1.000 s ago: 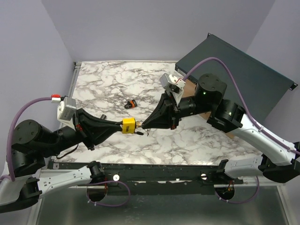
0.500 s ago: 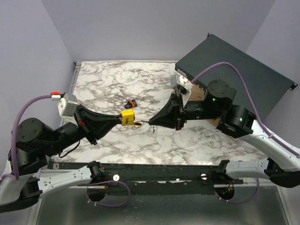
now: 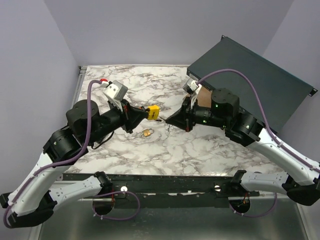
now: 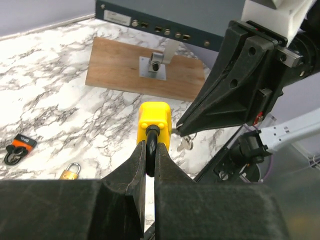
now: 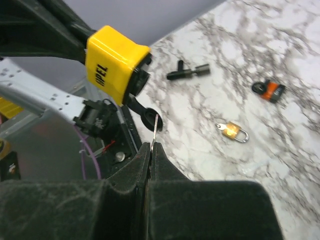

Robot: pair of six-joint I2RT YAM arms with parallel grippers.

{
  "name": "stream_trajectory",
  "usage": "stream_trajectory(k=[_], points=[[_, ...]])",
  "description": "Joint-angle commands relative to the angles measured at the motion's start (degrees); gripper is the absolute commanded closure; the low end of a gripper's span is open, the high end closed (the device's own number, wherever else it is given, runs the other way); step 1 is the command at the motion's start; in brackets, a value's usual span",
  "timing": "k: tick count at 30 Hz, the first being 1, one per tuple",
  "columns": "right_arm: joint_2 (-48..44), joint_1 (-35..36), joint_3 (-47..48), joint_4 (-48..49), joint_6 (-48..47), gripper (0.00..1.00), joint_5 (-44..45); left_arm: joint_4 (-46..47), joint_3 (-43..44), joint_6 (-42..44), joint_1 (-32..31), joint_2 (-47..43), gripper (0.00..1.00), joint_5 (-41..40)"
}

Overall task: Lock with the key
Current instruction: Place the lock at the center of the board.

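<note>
Right wrist: key (image 5: 156, 128) points lengthwise straight ahead, toward the yellow padlock (image 5: 115, 70).

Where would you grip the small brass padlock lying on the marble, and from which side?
Probably from straight above, closing on the side edges of its body. The brass padlock lies flat on the marble table, so those edges are what is exposed. Its thin shackle loops off one end and offers little to pinch.
</note>
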Motion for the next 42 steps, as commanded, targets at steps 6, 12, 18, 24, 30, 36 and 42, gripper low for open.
stream_trajectory(k=[6,12,18,24,30,36,42], points=[[5.03,-11.45,-7.08,2.96,7.79,0.99,5.26,21.59,-14.27,-11.03,13.38,4.5,1.0,20.29],[9.06,-12.39,-10.5,3.44,12.36,0.99,17.78,36.6,-26.67,-20.63,18.07,10.86,1.0,23.22],[11.35,-12.39,-13.27,5.07,13.77,0.99,20.57,50.77,-32.92,-25.65,18.47,20.47,1.0,24.71],[12.37,-12.4,-15.47,4.72,15.29,0.99,28.06,56.35,-32.22,-28.9,18.46,31.95,1.0,24.65],[12.04,-12.39,-15.72,3.35,14.57,0.99,32.49,60.34,-29.03,-33.32,17.86,45.65,1.0,26.33],[12.19,-12.41,-16.12,3.34,14.69,0.99,32.76,60.95,-26.38,-34.22,16.86,53.88,1.0,26.68],[13.11,-12.39,-15.99,3.42,13.93,0.99,33.31,59.25,-26.7,-34.16,16.79,56.0,0.98,25.95]])
